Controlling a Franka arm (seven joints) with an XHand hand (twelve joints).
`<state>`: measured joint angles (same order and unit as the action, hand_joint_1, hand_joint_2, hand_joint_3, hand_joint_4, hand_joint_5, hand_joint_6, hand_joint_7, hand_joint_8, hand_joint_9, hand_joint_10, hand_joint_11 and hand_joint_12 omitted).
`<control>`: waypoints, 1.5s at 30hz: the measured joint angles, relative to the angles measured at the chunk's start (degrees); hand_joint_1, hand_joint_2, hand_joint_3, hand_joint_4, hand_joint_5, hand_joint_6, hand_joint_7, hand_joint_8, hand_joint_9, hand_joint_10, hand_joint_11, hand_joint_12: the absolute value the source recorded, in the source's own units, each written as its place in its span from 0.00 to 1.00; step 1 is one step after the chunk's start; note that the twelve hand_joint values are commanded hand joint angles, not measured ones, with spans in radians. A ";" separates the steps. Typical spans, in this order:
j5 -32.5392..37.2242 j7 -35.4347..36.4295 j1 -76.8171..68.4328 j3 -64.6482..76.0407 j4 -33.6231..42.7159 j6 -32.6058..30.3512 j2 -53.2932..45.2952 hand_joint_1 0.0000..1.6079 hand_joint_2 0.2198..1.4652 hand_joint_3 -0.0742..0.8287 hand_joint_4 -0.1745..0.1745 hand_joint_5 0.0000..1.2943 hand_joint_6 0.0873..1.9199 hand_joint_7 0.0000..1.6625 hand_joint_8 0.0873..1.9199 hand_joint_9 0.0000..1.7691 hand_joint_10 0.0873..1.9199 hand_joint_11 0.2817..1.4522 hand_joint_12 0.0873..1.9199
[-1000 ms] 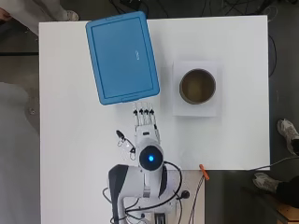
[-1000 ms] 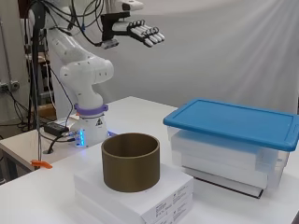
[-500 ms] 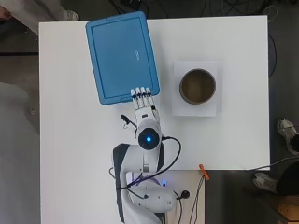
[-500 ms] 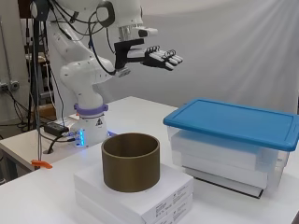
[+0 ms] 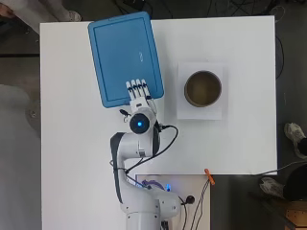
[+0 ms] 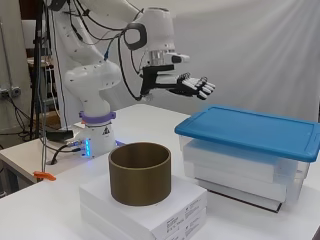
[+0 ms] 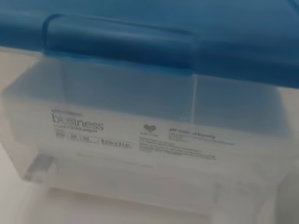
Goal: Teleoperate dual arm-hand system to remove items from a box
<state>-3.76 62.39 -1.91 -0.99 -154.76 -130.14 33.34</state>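
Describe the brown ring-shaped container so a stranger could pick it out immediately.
Start at the white table and find the clear plastic box with the blue lid. Beside it lies a flat stack of white paper packs, and the brown open-topped cylinder stands upright on top. It is the only round, brown thing there; everything near it is rectangular, white or blue.

A blue lid (image 7: 187, 28) tops a clear box (image 7: 140, 154) holding what looks like white packs (image 7: 140, 140).

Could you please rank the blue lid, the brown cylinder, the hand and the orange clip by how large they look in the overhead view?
1. Blue lid, by far the largest.
2. Brown cylinder.
3. Hand; it is raised nearer the camera, so this may flatter it.
4. Orange clip, the smallest.
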 joint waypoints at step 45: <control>-0.96 16.91 -2.52 -3.26 30.73 4.30 -17.21 0.83 0.79 0.08 0.03 0.44 0.80 0.47 0.61 0.56 0.51 0.42 0.00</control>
<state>-4.72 79.30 -4.43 -4.24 -124.04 -125.85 16.13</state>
